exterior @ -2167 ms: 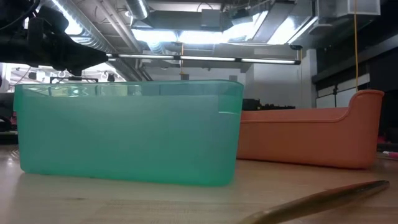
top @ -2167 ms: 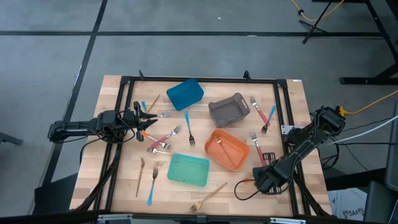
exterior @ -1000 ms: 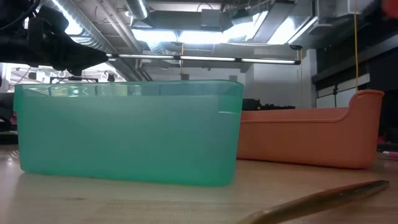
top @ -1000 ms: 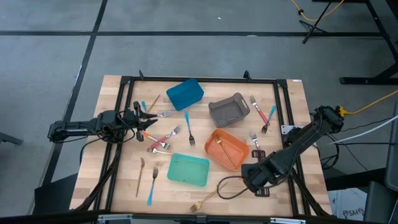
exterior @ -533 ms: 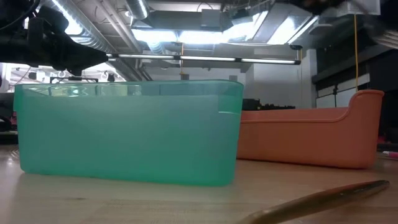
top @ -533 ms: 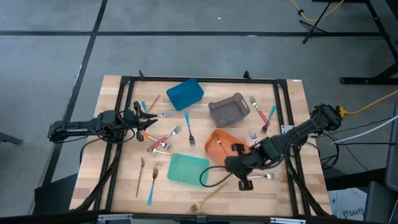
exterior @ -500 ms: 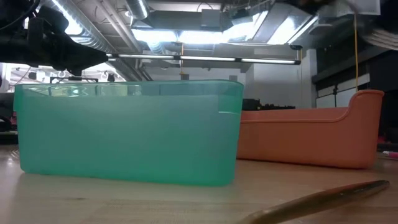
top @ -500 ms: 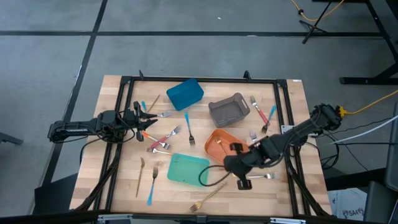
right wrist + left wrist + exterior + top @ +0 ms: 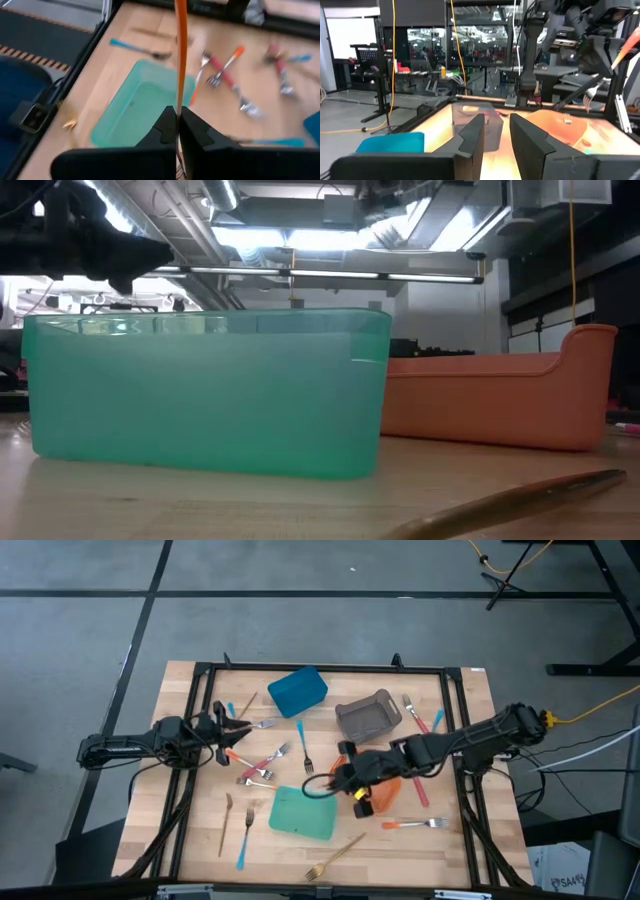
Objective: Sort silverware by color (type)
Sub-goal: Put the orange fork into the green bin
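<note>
My right gripper (image 9: 345,773) hangs over the middle of the table, between the orange bin (image 9: 389,796) and the teal bin (image 9: 303,813), shut on an orange-handled fork (image 9: 180,50). The left wrist view shows that fork (image 9: 622,50) in the air. My left gripper (image 9: 229,730) waits level at the table's left side, open (image 9: 496,131), with nothing between its fingers. More silverware lies flat on the wood: pink-handled forks (image 9: 265,763), a blue fork (image 9: 303,745), another orange fork (image 9: 415,824) and a gold fork (image 9: 335,857). My right gripper pinches the fork's metal neck between its two fingers. The fingers slant down from the table's right side and point along the handle, which sticks out past the fingertips. The fork is lifted clear above the teal bin (image 9: 140,107).
A blue bin (image 9: 297,690) and a grey bin (image 9: 367,716) stand toward the far edge. Pink and blue forks (image 9: 425,725) lie at the far right, a gold piece (image 9: 226,825) and a blue fork (image 9: 243,837) at the near left. A black frame (image 9: 455,720) rims the table.
My right gripper has swung from the near right of the table toward the left and far side, rising over the orange bin to the middle, and has rolled and tipped up, with the orange fork shut in it. My left gripper has tipped up slightly in place.
</note>
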